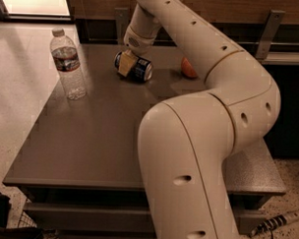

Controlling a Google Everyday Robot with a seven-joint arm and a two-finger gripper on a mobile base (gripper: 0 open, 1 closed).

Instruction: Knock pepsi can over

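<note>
Single high view looking down across a surface (85, 139) from the robot's own side.
The camera sits above and behind the arm (203, 138), whose bulky near segments fill the right foreground; it faces the far wall (227, 7), where the claw (127, 65) sits at the pepsi can (140, 70).

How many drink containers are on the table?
2: water bottle upright at left; pepsi can on its side farther back, gripper at its left end. The arm may hide others.
</note>
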